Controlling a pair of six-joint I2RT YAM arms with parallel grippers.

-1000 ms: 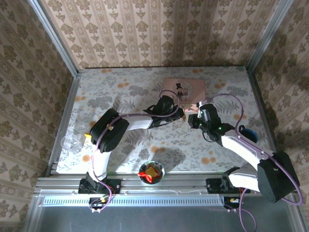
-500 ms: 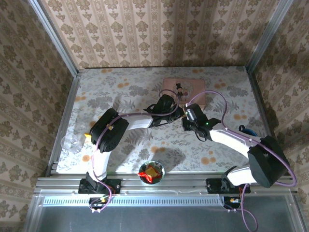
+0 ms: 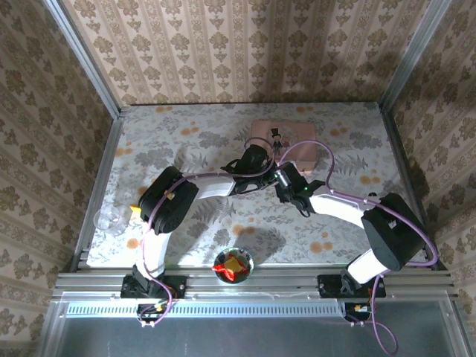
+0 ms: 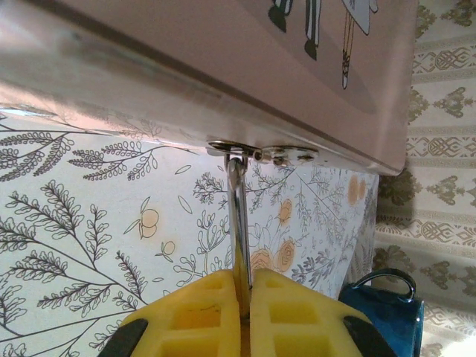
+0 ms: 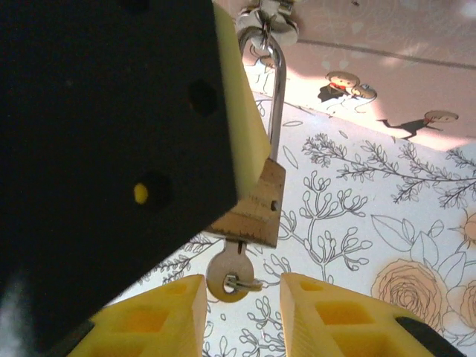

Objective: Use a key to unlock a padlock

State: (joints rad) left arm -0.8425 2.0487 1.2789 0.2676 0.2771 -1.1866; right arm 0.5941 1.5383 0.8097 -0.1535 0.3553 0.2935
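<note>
Floral tablecloth [image 3: 186, 141] covers the table, with the pink tin [image 3: 294, 137] toward 12 o'clock. The left gripper [image 4: 242, 286] is clamped on the padlock [image 5: 253, 204], whose shackle [image 4: 238, 216] hooks through the tin's hasp. The key [image 5: 229, 277] sticks out of the padlock at 6 o'clock, between the 2 parted fingers of the right gripper [image 5: 243, 297].

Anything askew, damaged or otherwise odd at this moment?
Nothing stands out. The padlock is hooked through the hasp of the pink tin box and clamped by the left gripper. The key sits in its keyhole, untouched, between the parted fingers of the right gripper. No damage or spill shows.
</note>
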